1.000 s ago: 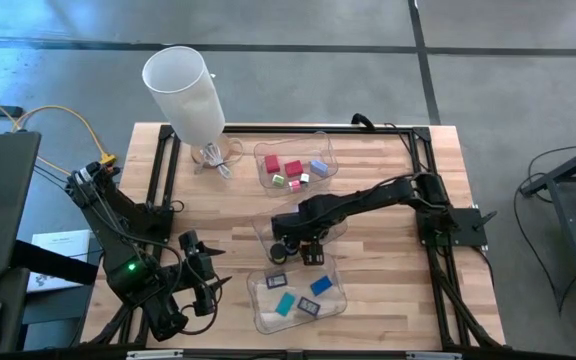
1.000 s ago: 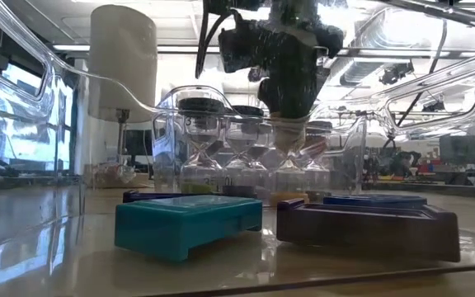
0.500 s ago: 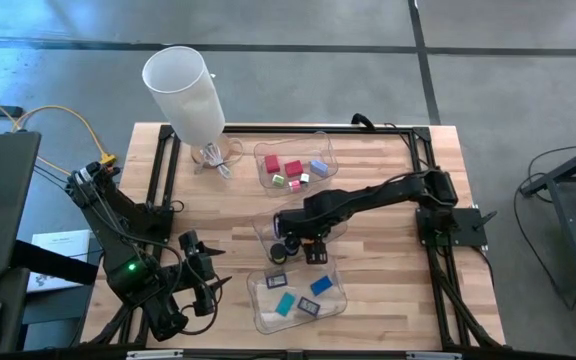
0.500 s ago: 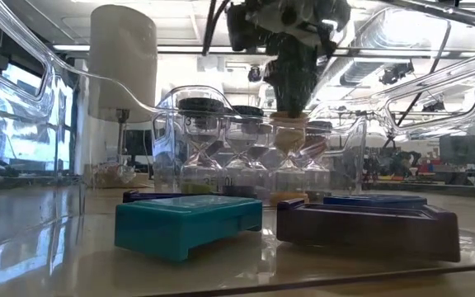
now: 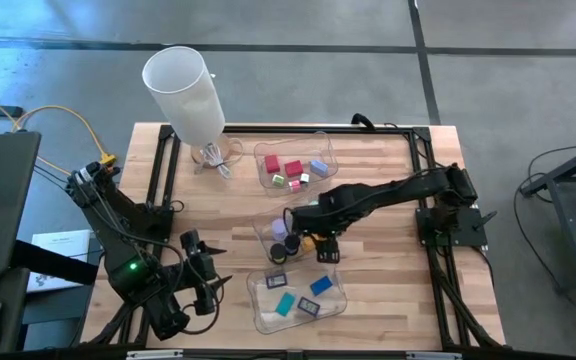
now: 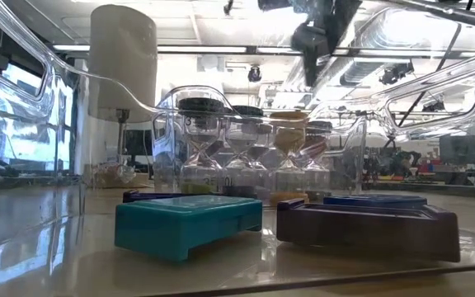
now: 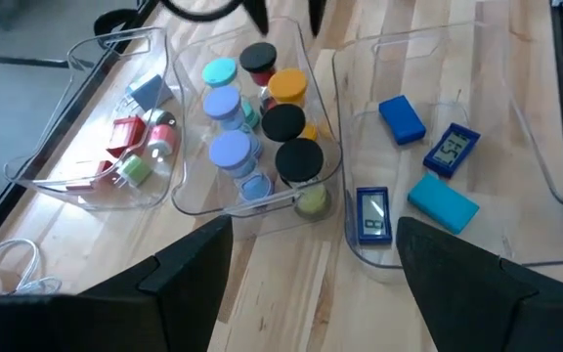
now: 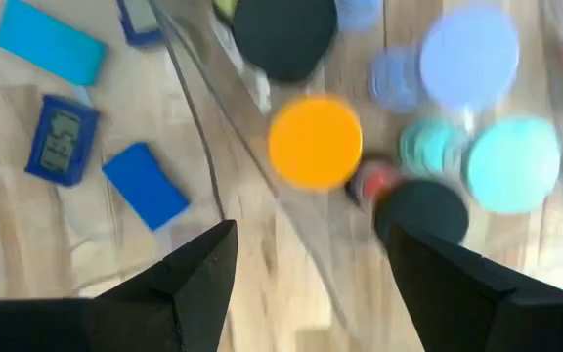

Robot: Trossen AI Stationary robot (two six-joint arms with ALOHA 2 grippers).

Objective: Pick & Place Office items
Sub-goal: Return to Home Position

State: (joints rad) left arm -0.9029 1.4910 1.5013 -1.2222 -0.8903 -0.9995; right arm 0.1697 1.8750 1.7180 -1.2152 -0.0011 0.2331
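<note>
An orange-topped hourglass (image 7: 286, 86) stands upright in the middle tray (image 7: 252, 207), 1 of 3 clear trays in a row on a wooden counter (image 5: 398, 280). Packed close around it in the same tray are more short hourglasses (image 7: 230, 152) with lilac, teal and black tops.

The right hand (image 8: 311, 249) hangs above the side of the middle tray where the orange top stands, clear of everything below. Its 2 fingers are spread wide with nothing between them. From the low camera it sits high over the tray's rim.

Beside the middle tray, toward the white lamp shade (image 5: 183, 85), the far tray (image 7: 27, 176) holds red and pink blocks (image 7: 125, 132). On the middle tray's other side, the near tray (image 7: 501, 108) holds a flat teal rectangle (image 7: 442, 203), a flat blue piece (image 7: 400, 117) and 2 small blue digital clocks (image 7: 453, 150).

The left hand (image 7: 316, 254) waits well away from the middle tray, near the counter's front-left corner, fingers wide apart and empty.
</note>
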